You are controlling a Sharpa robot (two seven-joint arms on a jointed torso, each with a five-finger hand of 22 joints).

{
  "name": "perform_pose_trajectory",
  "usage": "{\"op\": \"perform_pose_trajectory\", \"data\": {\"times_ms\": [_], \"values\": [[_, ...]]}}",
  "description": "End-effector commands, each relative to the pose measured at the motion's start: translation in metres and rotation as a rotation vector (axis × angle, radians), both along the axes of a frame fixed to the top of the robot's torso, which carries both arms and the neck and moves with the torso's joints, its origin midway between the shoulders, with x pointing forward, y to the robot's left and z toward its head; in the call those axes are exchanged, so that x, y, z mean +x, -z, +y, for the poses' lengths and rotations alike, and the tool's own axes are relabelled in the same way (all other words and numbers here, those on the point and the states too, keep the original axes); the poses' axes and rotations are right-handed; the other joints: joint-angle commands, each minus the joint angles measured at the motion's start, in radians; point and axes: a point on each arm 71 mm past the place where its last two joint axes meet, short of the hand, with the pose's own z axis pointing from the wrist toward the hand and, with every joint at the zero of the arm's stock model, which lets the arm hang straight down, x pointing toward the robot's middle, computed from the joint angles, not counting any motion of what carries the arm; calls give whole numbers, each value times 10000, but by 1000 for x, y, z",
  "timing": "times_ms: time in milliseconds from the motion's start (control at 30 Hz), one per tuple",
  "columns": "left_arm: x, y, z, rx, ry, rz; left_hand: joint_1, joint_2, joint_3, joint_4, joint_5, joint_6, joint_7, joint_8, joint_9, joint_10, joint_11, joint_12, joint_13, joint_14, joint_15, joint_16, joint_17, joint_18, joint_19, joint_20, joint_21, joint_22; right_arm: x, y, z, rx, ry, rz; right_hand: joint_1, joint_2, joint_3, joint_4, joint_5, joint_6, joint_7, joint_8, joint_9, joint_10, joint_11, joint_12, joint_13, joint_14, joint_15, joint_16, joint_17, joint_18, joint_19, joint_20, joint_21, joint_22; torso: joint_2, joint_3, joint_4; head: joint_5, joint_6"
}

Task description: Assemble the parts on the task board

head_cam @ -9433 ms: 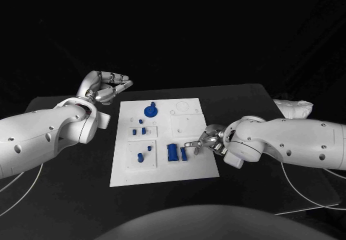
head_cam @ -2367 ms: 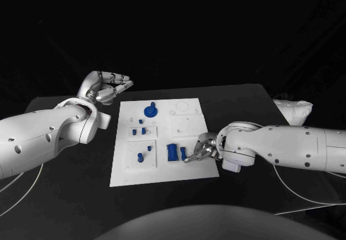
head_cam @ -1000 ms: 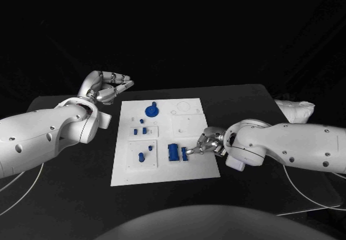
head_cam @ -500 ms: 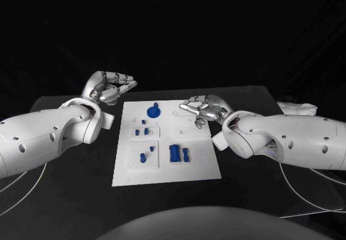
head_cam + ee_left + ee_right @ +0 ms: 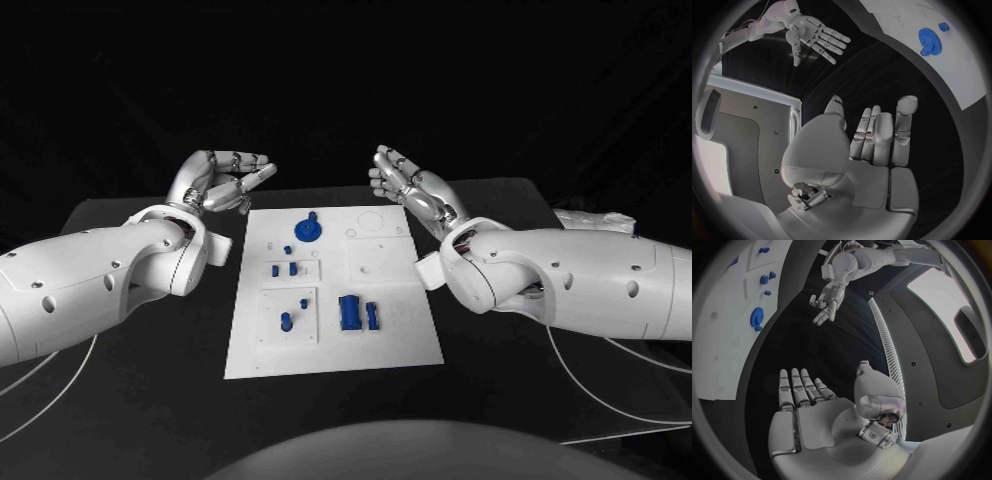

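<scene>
The white task board [image 5: 392, 330] lies in the middle of the black table. A blue gear [image 5: 309, 228] sits near its far edge. Two small blue pegs [image 5: 283, 269] stand in a plate on the board's left side, and two more blue pieces [image 5: 293, 312] stand nearer me. A tall blue block [image 5: 349, 311] stands in the near half with a thin blue piece [image 5: 372, 316] beside it. My left hand [image 5: 224, 181] is raised beyond the board's far left corner, holding nothing. My right hand [image 5: 407, 187] hovers past the far right corner, fingers straight and apart, empty. The gear [image 5: 929, 40] and board [image 5: 723, 325] also show in the wrist views.
A white bundle [image 5: 603, 220] lies at the table's right edge. Thin white cables [image 5: 606, 395] trail over the table on the near right. Bare black tabletop [image 5: 159, 390] flanks the board on both sides.
My right hand has lifted away from the thin blue piece beside the block, moved past the board's far edge and spread its fingers. The left hand has stretched its fingers a little.
</scene>
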Motion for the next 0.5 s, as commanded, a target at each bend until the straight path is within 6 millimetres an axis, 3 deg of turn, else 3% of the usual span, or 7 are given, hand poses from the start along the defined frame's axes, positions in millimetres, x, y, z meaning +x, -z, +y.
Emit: {"op": "perform_pose_trajectory", "data": {"times_ms": [33,67,167,200,300,333,500], "values": [[-3,2,-3,-358,-108,132,-3989,-90,445,-839,-634,-2806,-477,-437,-484,-3005,-989,-408,-394,-4175,-228,-3848,-3733,-328,-3567,-404,-2730,-3879,2,1,0,187,245,107,-2111,-891,617,-556,-36,-467,-25,-58,-915,-722,-1183,-748,-1159,-794,-1021,-656,-971,-66,-844,-511,-35,-1433,-37,19,0,62,133],[-5,3,-4,-509,-166,199,-4212,-90,467,-888,-670,-2962,-503,-437,-484,-3170,-989,-408,-394,-4407,-228,-4062,-3940,-328,-3765,-426,-2883,-4096,3,2,0,291,363,145,-2485,-891,716,-1293,-36,-467,-25,-58,-1072,-859,-1183,-875,-1356,-942,-1021,-769,-1138,-66,-987,-1216,-35,-1679,-52,27,0,89,194],[-11,8,-8,-1099,-403,477,-5124,-90,576,-1074,-814,-3610,-623,-437,-484,-3858,-989,-408,-394,-5365,-228,-4944,-4798,-381,-4582,-518,-3509,-4987,6,3,0,702,834,306,-3523,-891,1497,-1293,-36,-467,-25,-58,-2173,-1729,-1183,-1771,-1934,-1877,-1021,-1553,-2304,-66,-1997,-1216,-35,-2391,-112,58,1,195,434],[-14,10,-10,-1333,-502,594,-5399,-90,612,-1126,-857,-3802,-654,-437,-484,-4067,-989,-408,-394,-5656,-228,-5210,-5057,-1097,-4830,-1228,-3698,-5256,8,4,0,867,1027,375,-3776,-891,1497,-1293,-36,-467,-25,-58,-2173,-1729,-1183,-1771,-2749,-1877,-1021,-1553,-2304,-66,-1997,-1216,-35,-2568,-136,70,1,238,531],[-25,17,-15,-2317,-947,1126,-6269,-90,1355,-1317,-995,-4416,-757,-437,-484,-4720,-989,-408,-394,-6564,-228,-6050,-5871,-1097,-5606,-1228,-4293,-6103,13,7,-1,1532,1834,689,-5003,-891,1497,-1293,-36,-467,-25,-58,-2173,-1729,-1183,-1771,-2749,-1877,-1021,-1553,-2304,-66,-1997,-1216,-35,-3404,-241,124,1,425,954],[-29,19,-17,-2617,-1092,1303,-6514,-90,1355,-1383,-1033,-4589,-1458,-437,-484,-4905,-989,-408,-394,-6821,-228,-6286,-6099,-1097,-5826,-1228,-4461,-6342,15,8,-2,1701,2046,777,-5003,-891,1497,-1293,-36,-467,-25,-58,-2173,-1729,-1183,-1771,-2749,-1877,-1021,-1553,-2304,-66,-1997,-1216,-35,-3404,-276,142,2,489,1097],[-45,28,-24,-3822,-1727,2096,-7571,-90,1355,-1607,-1201,-5327,-1458,-437,-484,-5711,-989,-408,-394,-7928,-228,-7303,-7088,-1097,-6770,-1228,-5184,-7371,19,13,-3,2333,2868,1144,-5003,-891,1497,-1293,-36,-467,-25,-58,-2173,-1729,-1183,-1771,-2749,-1877,-1021,-1553,-2304,-66,-1997,-1216,-35,-3404,-465,238,3,825,1858]]}}
